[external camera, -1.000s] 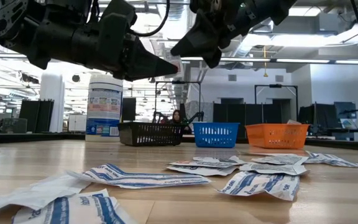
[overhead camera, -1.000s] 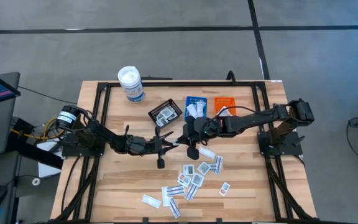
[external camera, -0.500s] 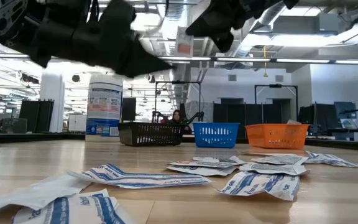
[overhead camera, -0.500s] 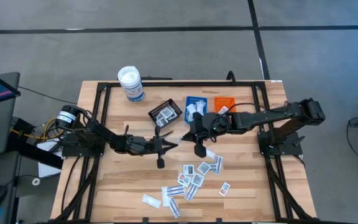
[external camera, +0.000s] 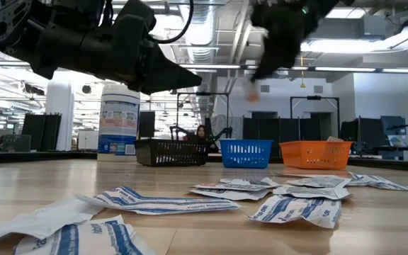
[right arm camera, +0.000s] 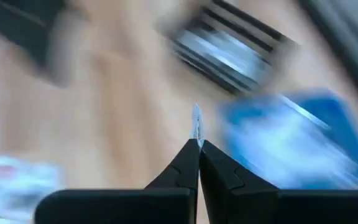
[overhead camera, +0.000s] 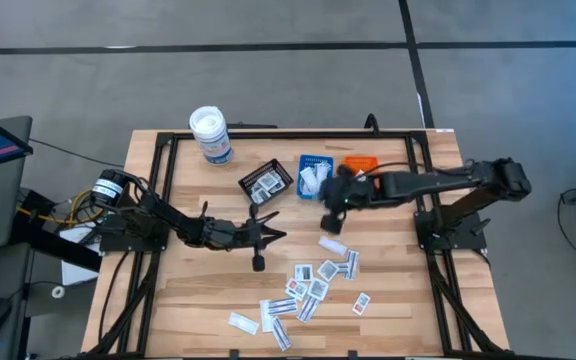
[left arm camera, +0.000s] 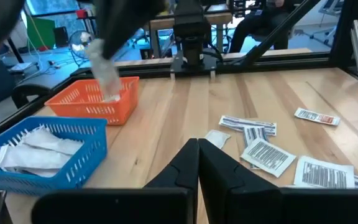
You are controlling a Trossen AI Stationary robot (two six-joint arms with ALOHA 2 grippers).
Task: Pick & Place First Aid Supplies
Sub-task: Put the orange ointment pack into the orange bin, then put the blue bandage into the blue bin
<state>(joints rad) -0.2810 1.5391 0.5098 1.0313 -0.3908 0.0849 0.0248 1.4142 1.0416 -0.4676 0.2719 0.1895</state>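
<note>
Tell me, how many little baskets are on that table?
3, in a row at the far side: a black basket left, a blue basket in the middle, an orange basket right, partly hidden under the right arm.

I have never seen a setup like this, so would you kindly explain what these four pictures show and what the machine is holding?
It is a robot with two dark arms working at a wooden table. One picture looks straight down from above, one looks level across the tabletop, and two come from cameras on the arms' wrists.

Small flat white packets, the first aid supplies, lie scattered on the table. Toward the far side stand a black tray, a blue tray and an orange tray, plus a white canister.

The right gripper is shut on a thin packet, seen edge-on, and hangs over the table just in front of the blue tray. The left gripper is shut and holds nothing, waiting above the middle of the table.
</note>
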